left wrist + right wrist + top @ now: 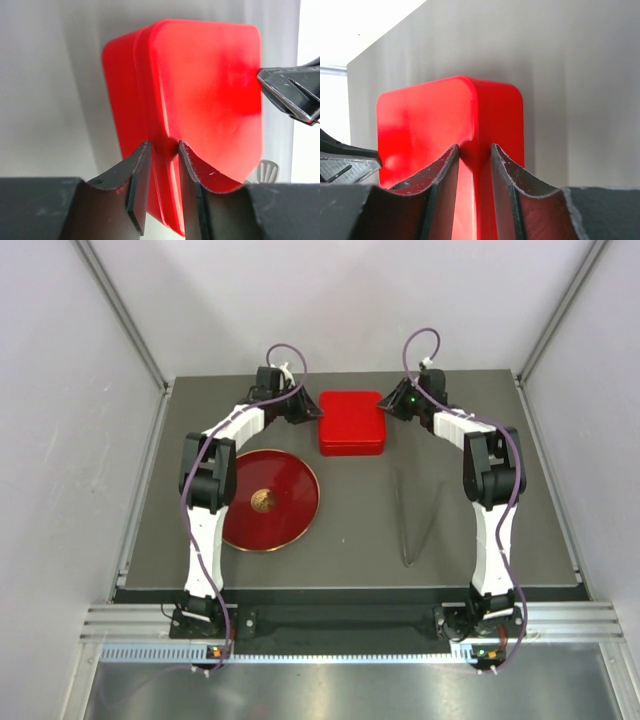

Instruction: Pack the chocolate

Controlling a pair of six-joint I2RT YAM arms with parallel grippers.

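Dark table (360, 530): left gripper (162, 150) and right gripper (474, 152) each pinch 1 side edge of closed red box (351, 422), far centre. No chocolate visible, probably inside. Box rigid, slick; hold by rims.

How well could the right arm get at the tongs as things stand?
Probably not yet: the right end effector is shut on the box's edge and must let go first. Otherwise the way looks free; the tongs lie in the open beside that arm.
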